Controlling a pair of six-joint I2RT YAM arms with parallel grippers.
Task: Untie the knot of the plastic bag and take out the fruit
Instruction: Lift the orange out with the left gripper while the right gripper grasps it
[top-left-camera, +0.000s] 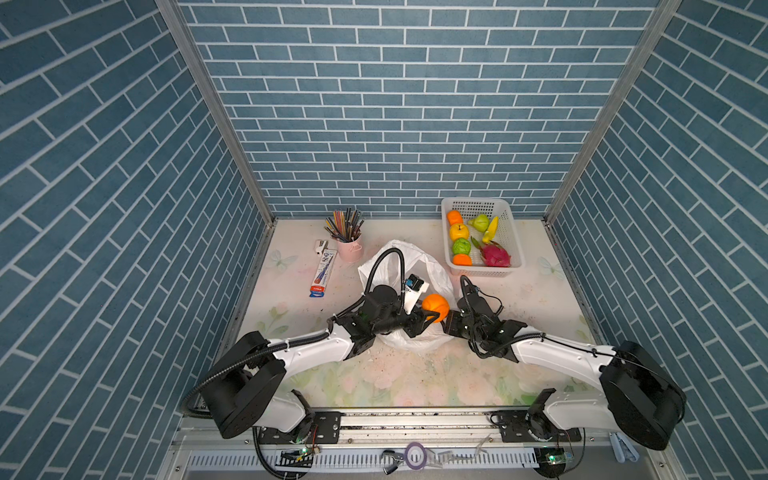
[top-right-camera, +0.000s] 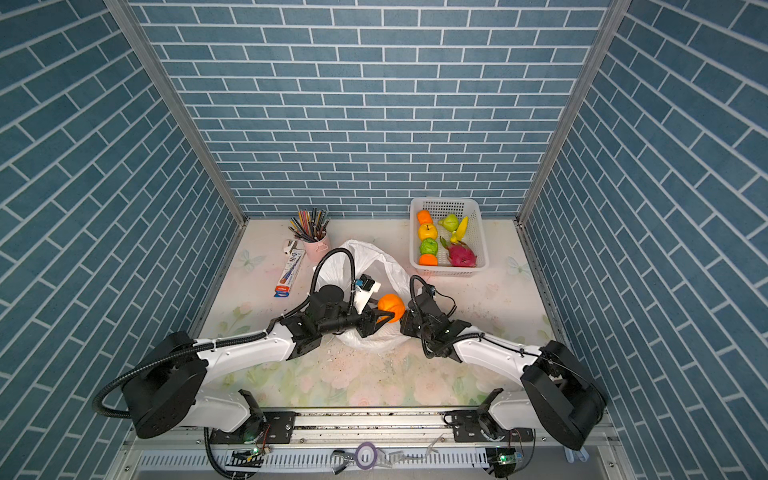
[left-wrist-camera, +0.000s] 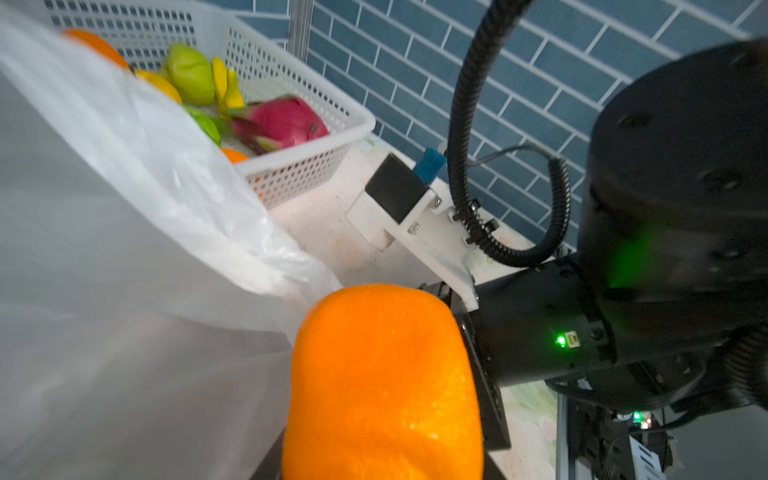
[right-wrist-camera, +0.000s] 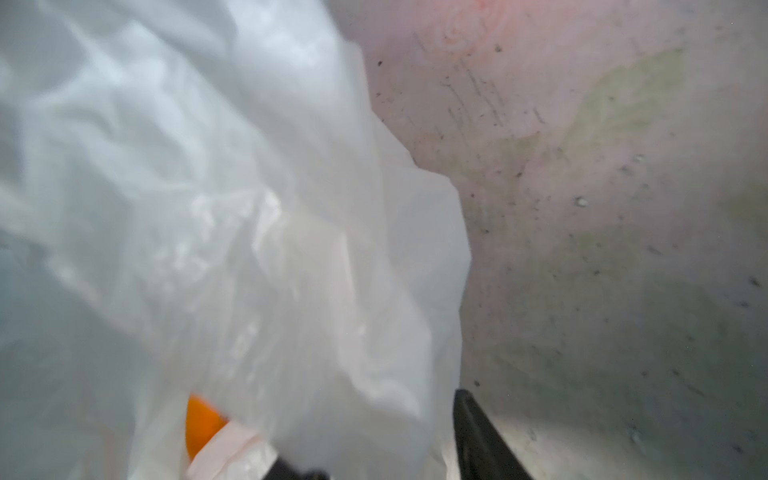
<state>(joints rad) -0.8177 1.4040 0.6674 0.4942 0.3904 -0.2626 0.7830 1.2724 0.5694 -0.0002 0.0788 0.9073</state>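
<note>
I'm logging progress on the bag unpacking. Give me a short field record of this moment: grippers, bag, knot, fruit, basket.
left gripper: shut on an orange, held above the plastic bag
right gripper: open beside the orange, bag film between its jaws
plastic bag: crumpled on the table, beneath the left gripper
knot: not visible in any view
basket: holds several fruits, including a dragon fruit
clutter: pencil cup to the left of the bag

Blue brick-patterned walls (top-left-camera: 395, 104) enclose the left, far and right sides, joined by grey metal corner posts (top-left-camera: 216, 112), around a pale floral tabletop (top-left-camera: 415, 374), evenly lit.
</note>
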